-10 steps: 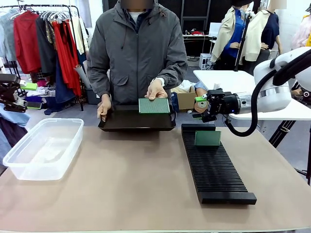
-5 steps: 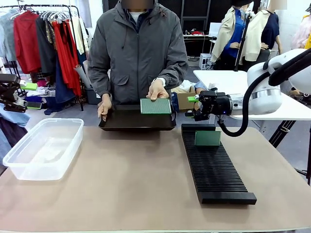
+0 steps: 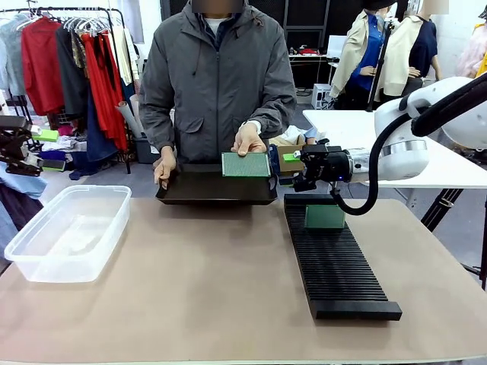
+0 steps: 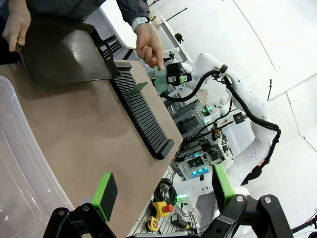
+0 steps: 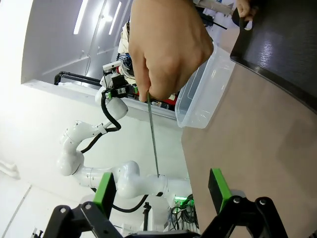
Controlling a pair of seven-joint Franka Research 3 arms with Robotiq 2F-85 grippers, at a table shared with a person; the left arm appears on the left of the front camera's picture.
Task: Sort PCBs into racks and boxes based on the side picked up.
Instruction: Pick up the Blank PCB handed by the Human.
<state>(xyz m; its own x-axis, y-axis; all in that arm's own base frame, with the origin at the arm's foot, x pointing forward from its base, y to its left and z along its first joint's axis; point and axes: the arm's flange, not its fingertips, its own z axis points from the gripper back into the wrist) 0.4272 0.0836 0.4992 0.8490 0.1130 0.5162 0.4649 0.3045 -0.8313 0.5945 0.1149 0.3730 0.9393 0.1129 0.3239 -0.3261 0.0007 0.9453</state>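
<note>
Fingers [image 4: 105, 193] of the left gripper [image 4: 163, 191] stand spread, holding nothing, near the clear box [image 3: 68, 228], which looks empty. The person's hand [image 3: 247, 141] holds a PCB [image 3: 245, 164] upright over the tray [image 3: 213, 192]. The right gripper [image 3: 289, 169], jaws parted, faces its edge. One slotted PCB [image 3: 325, 217] stands in the rack [image 3: 338, 266] — early in the sort, I'd judge.

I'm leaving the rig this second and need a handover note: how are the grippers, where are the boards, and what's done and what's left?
Right gripper: open, beside the edge of the offered PCB, not touching it.
Left gripper: open, holding nothing, near the clear box.
Person: one hand holds the offered PCB upright over the tray; the other hand grips the tray.
Done: a racked PCB stands near the far end of the rack.
Left: grasp the offered PCB and sort it.
</note>
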